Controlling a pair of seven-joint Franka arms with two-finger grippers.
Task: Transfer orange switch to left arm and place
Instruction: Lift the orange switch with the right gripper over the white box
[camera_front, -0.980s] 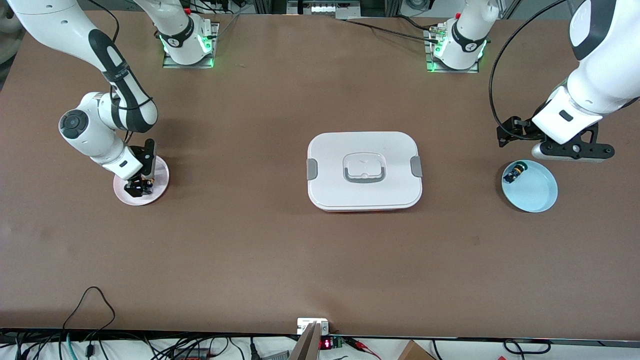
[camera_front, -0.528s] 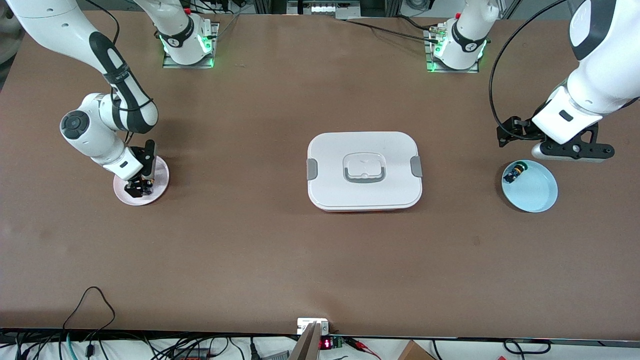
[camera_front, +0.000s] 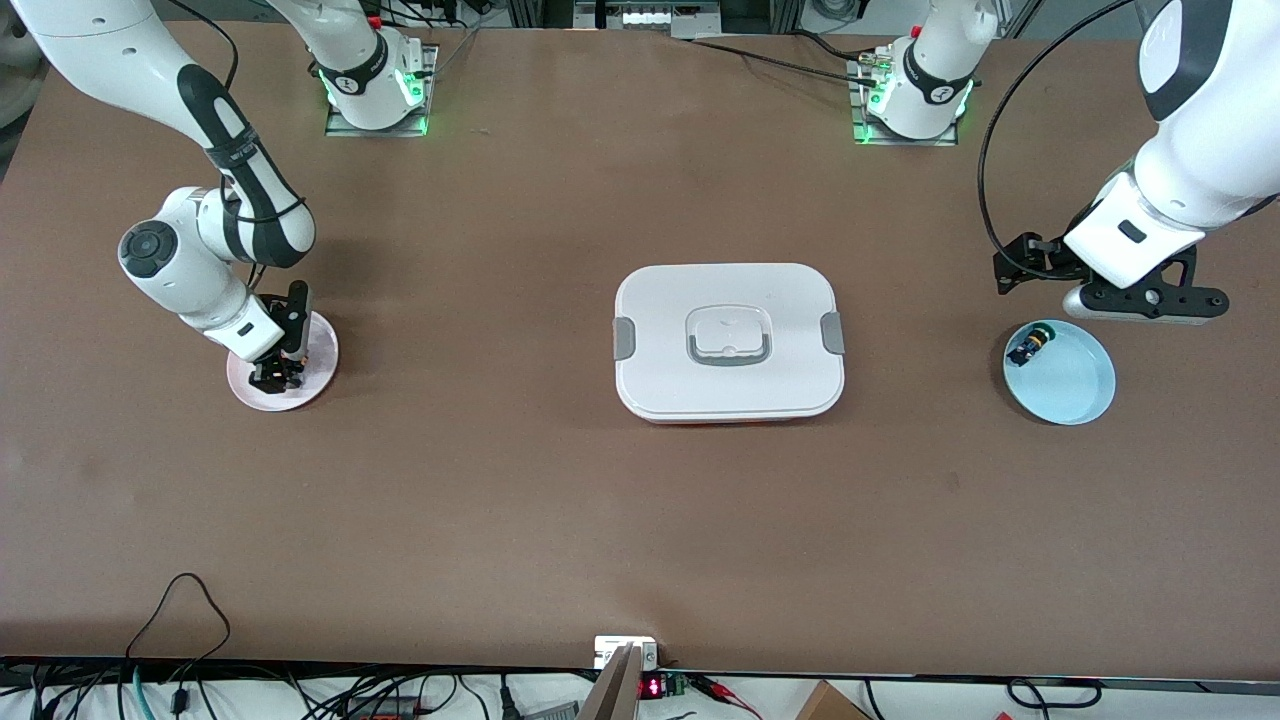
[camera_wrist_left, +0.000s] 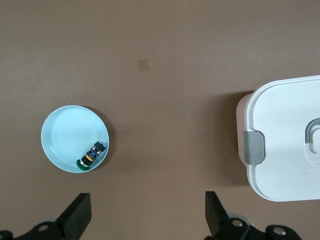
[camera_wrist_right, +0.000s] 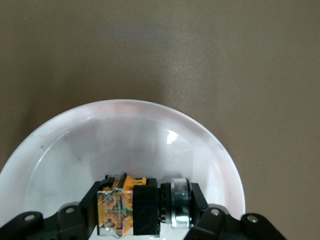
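Lying in the pink dish (camera_front: 316, 352), the orange switch (camera_wrist_right: 131, 205) sits clamped by our right end effector (camera_front: 280, 374). Our left end effector (camera_wrist_left: 145, 215), fingers apart, waits over the table (camera_front: 520, 500) near the blue dish (camera_front: 1075, 385).

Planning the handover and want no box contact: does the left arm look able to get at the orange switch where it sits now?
Probably not. The orange switch sits in the right gripper on the pink plate at the right arm's end. The box stands between it and the left gripper, over the blue plate.
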